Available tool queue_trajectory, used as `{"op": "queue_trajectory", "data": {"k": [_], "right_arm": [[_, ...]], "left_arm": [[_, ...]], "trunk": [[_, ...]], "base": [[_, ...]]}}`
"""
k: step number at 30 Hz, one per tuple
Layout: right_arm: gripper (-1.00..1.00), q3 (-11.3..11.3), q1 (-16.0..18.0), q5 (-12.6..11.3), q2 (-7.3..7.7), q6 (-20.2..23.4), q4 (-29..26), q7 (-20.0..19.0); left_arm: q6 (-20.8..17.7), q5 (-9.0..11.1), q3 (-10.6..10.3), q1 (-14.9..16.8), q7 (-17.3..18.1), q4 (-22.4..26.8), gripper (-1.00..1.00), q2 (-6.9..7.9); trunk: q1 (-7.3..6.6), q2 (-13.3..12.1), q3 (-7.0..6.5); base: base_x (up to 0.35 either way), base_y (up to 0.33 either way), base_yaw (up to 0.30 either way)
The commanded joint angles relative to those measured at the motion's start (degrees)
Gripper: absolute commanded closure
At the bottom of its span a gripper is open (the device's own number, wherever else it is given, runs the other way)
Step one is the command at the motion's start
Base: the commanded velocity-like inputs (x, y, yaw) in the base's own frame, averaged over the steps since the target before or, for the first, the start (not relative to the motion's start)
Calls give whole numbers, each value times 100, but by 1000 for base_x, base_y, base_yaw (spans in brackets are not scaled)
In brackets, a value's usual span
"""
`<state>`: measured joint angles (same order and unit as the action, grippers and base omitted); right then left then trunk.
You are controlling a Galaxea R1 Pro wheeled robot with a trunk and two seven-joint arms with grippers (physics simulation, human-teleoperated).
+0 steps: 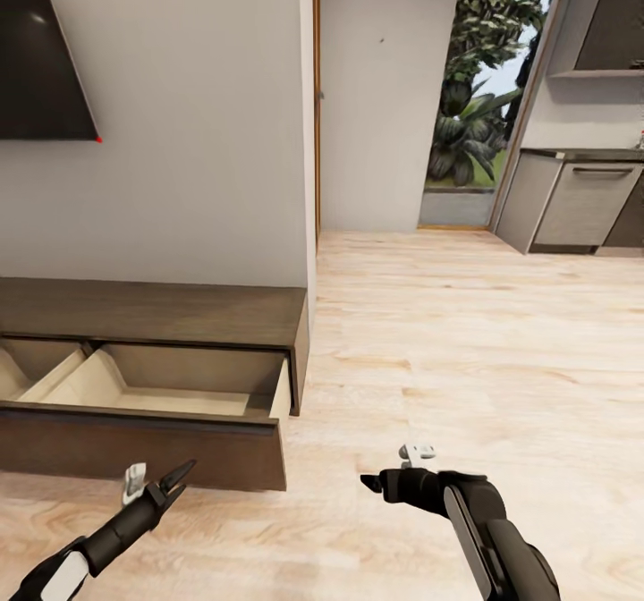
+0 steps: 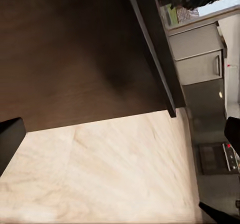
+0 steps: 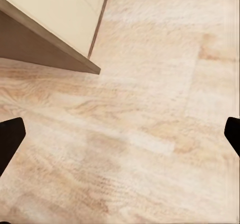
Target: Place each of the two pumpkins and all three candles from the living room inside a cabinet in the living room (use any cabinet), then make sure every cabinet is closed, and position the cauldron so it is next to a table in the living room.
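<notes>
Head view, cabinet: the low dark-brown cabinet [image 1: 152, 315] stands against the white wall at left, its drawer [image 1: 170, 386] pulled out, pale inside with nothing in it that I can see.
Head view, left gripper: the left gripper [image 1: 156, 480] hovers just before the drawer front, jaws spread and holding nothing.
Head view, right gripper: the right gripper [image 1: 394, 467] hangs over the wooden floor [image 1: 465, 333], well right of the cabinet; jaws apart, nothing between them.
Head view, background: a doorway with plants [image 1: 470, 127]; grey kitchen units [image 1: 581, 198] at far right.
Left wrist view: the dark drawer front close up, floor beside it.
Right wrist view: the drawer's corner [image 3: 75, 34] above bare floor; dark fingertips [image 3: 10, 134] wide apart.
</notes>
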<state>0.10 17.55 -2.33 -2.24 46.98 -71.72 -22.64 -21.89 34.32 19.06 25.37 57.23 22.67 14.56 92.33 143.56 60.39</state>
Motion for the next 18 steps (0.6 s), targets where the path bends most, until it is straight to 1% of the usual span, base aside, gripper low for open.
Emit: {"op": "queue_trajectory", "data": {"k": [1, 2, 3, 6, 9, 10, 12, 13, 15, 18], "right_arm": [[-100, -3, 3, -22, 1, 34, 14, 53], [-100, -3, 3, -24, 10, 36, 55, 160], [-100, -2, 3, -23, 16, 35, 79, 217], [-100, -1, 3, -27, 30, 20, 208, 411], [-100, -1, 0, -29, 38, 8, 318, 486], [-100, -1, -2, -30, 50, 3, 371, 512], [-100, -1, -5, -32, 111, -3, 427, 540], [-100, -1, -5, -32, 135, -3, 436, 544], [-100, -2, -10, -33, 227, -4, 459, 558], [-100, -2, -12, -35, 274, -5, 475, 564]], "left_arm": [[-48, -27, 14, 3, -3, -4, -100, 2], [-38, -98, 19, 3, -49, -5, -100, 5], [-36, -123, 21, 3, -74, -6, -100, 7], [-25, -182, 25, 3, -223, -7, -100, 9], [-21, -206, 26, 3, -373, -8, -100, 10], [-20, -215, 27, 3, -484, -8, -100, 11], [-18, -225, 26, 3, -698, -7, -100, 11], [-18, -227, 24, 3, -744, -7, -100, 11], [-18, -233, 17, 3, -902, -8, -100, 11], [-18, -238, 9, 3, -1038, -28, -100, 8]], "trunk": [[-4, 0, -18], [-6, -1, -40], [-9, -2, -62], [-16, -6, -128], [-24, -10, -195], [-27, -12, -217], [-32, -14, -261], [-35, -16, -284], [-40, -18, -328], [-47, -22, -394]], "base": [[0, 0, 0], [0, 0, 0], [0, 0, 0], [0, 0, 0], [0, 0, 0], [0, 0, 0], [0, 0, 0], [0, 0, 0], [0, 0, 0], [0, 0, 0]]}}
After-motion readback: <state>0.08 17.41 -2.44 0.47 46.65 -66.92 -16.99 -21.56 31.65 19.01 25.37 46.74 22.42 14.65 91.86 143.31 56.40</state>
